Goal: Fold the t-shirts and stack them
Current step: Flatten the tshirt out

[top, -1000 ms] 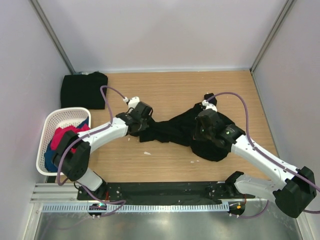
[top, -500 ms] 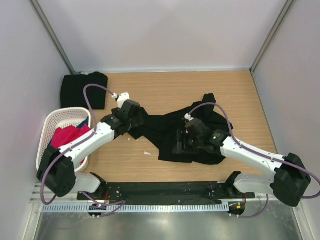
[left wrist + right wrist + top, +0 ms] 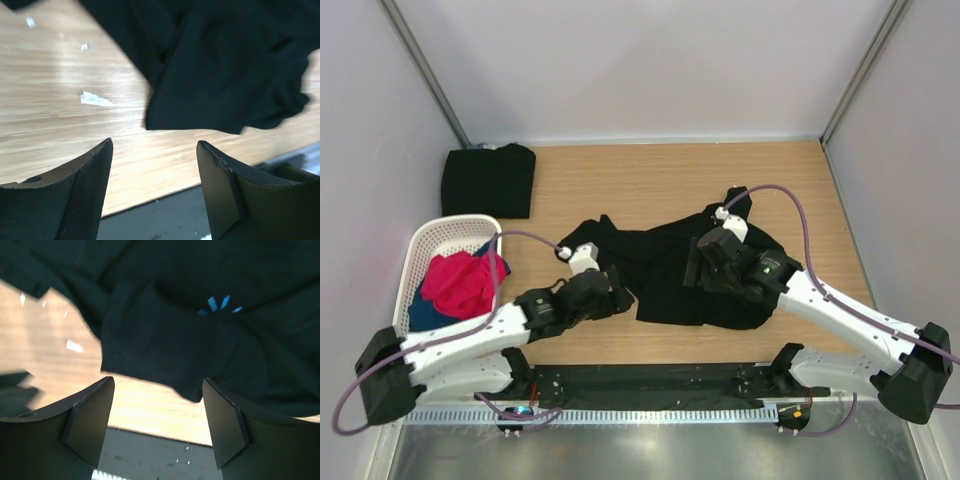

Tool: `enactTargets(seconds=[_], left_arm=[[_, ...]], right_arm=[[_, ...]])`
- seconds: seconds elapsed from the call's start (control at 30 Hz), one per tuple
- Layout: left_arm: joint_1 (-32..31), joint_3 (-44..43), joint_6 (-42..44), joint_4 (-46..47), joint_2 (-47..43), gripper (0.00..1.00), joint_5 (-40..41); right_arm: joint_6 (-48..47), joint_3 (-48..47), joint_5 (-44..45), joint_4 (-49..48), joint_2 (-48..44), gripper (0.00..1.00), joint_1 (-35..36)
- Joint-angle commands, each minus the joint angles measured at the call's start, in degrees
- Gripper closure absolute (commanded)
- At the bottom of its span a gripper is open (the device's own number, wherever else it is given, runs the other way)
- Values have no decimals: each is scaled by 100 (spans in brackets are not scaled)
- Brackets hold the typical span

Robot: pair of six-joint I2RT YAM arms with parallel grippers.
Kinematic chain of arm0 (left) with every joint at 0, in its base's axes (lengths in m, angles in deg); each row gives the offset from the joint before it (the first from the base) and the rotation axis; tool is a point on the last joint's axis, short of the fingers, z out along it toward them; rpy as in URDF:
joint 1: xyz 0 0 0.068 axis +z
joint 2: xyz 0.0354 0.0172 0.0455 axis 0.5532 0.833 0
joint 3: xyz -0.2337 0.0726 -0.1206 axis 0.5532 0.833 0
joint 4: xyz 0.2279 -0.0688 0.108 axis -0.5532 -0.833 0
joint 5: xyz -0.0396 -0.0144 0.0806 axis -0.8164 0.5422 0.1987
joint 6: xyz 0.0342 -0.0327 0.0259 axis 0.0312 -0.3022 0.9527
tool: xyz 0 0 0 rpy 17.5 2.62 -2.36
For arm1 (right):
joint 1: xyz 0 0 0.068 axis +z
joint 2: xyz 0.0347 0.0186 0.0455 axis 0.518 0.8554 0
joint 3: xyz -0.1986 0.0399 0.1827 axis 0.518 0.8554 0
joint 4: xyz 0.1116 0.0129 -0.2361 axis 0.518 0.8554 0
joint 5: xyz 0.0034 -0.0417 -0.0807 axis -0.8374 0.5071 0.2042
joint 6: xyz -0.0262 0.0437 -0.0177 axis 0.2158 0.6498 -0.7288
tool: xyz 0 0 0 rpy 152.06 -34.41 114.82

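1. Pale grey walls close in the work cell on three sides, with metal posts standing in the far corners.
2. Light wood-grain table fills the floor of the cell, and a brushed steel sheet runs along its near edge.
3. One black t-shirt lies crumpled and half spread across the middle of the table.
4. A second black t-shirt, folded, sits in the far left corner by the wall.
5. A white mesh basket at the left edge holds red-pink and blue garments.
6. Right gripper hovers over the crumpled shirt's near hem, fingers spread and gripping nothing.
7. Left gripper hangs just beside the shirt's near left corner, fingers apart and empty over bare wood.
8. White scraps fleck the wood near that corner.
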Motion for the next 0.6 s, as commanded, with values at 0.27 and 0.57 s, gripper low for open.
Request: enactTargets(seconds=[0.27, 0.57], left_arm=[[-240, -512, 1, 1496, 2831, 37, -340], [-592, -565, -377, 1927, 3473, 63, -411]], right_arm=[[-293, -630, 615, 168, 370, 23, -156], [-213, -332, 896, 282, 212, 21, -209]])
